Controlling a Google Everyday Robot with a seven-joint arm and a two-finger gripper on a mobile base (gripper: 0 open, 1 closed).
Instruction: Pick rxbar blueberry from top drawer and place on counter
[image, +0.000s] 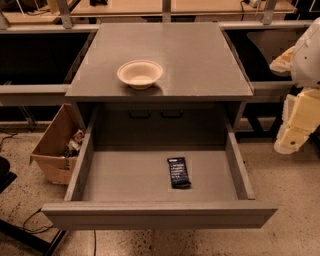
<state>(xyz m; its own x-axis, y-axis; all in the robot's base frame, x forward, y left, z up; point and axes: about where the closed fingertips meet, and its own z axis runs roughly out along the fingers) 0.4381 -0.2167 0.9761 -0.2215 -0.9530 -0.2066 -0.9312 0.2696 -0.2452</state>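
Nothing picked up yet. Snack bar (178, 172) lying flat on the floor of the open drawer (160, 214), right of its middle, down and to the left of the jaws and well apart from them, with the drawer's right wall in between. Gripper (289, 141) at the right edge of view, outside the drawer, hanging over the room floor (295, 200) beside the cabinet. Not holding the bar. Set wide open.

Drawer already pulled out, so likely the whole handling left to do: reach left and down past the side wall, close on the bar, lift it out, then set it on the counter (200, 65), up and to the left of the jaws.

Counter matte grey and flat, with one pale bowl (140, 74) near its front edge, further left of the jaws than the bar; plenty of bare top between bowl and gripper side. Far to the left, beyond the drawer, a brown cardboard box (52, 145) on the speckled floor. Behind the cabinet, light wooden benches (125, 7) with metal legs.
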